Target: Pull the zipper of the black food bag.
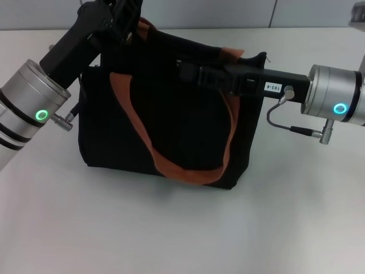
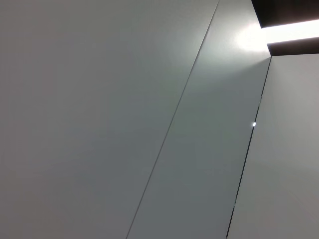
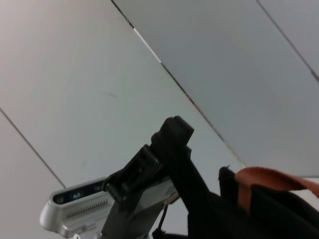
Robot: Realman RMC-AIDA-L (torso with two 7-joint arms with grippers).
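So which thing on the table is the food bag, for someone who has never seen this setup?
On the white table, it is the boxy black food bag standing between the two arms. Rust-orange webbing handles droop in a loop down its front, the only colour on it.

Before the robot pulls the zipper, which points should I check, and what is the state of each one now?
1. Boxy black fabric food bag stands upright on the white table: ok.
2. Left end effector is at the bag's top left corner: ok.
3. Right end effector reaches over the bag's top from the right: ok.
4. Silver zipper tab visible: not ok, no view shows it.
5. Grip on the tab: cannot tell.
6. Rust-orange webbing handle hangs down the front, off the top: ok.
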